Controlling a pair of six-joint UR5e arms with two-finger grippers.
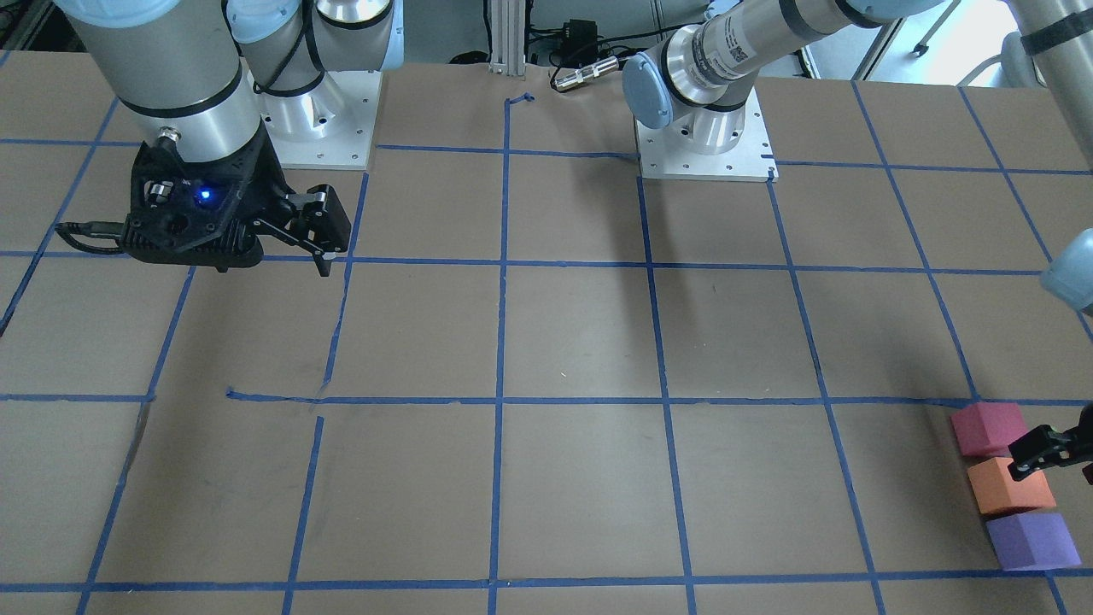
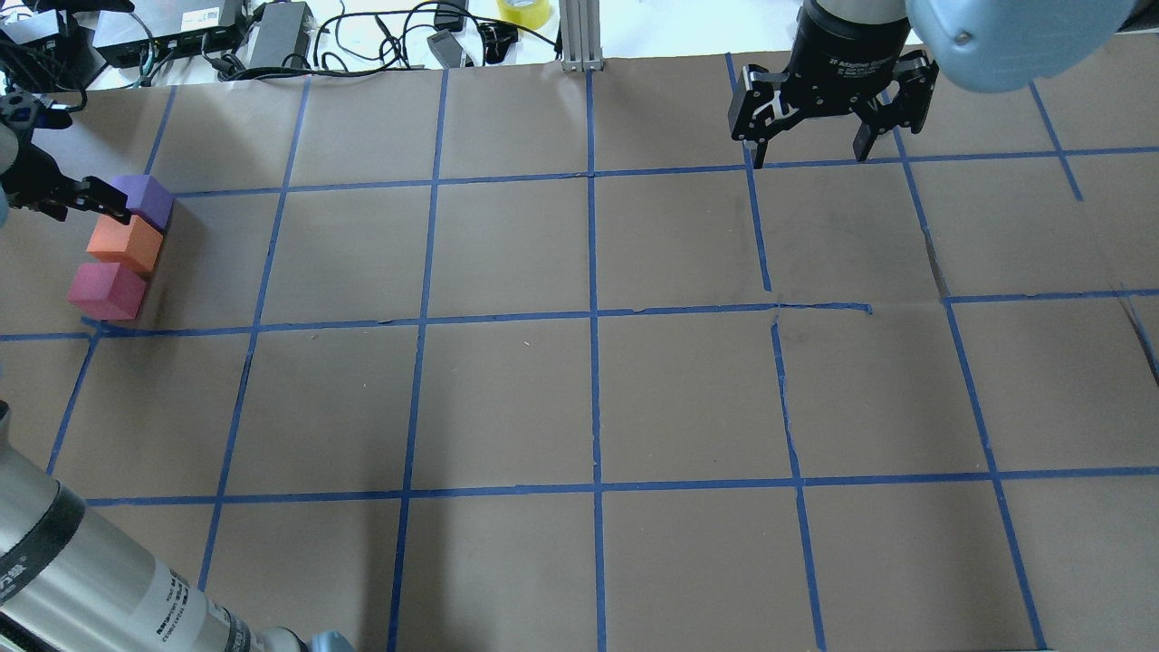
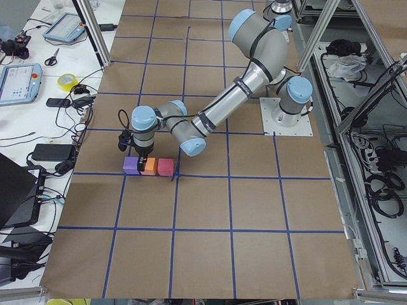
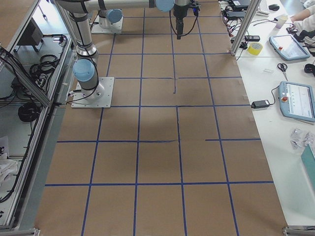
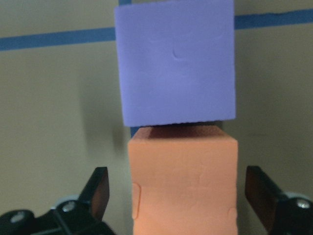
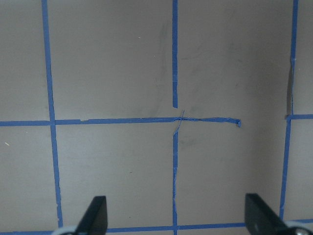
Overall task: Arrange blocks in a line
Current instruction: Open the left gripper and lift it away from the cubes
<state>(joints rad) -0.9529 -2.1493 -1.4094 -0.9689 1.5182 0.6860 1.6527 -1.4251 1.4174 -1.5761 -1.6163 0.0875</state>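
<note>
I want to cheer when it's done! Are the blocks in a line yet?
Nearly. Pink, orange and purple sit side by side in a row. The left gripper is open, its fingers above orange, not squeezing. The right gripper hangs open, far away. Left to do: probably just pulling the left arm away.

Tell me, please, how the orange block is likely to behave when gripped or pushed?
The orange block looks matte and foam-like, with shallow dents, so it probably is light and gives slightly when squeezed. Its flat cube faces suggest sliding, not rolling. It sits tight against the purple block, so a push would likely nudge that too.
</note>
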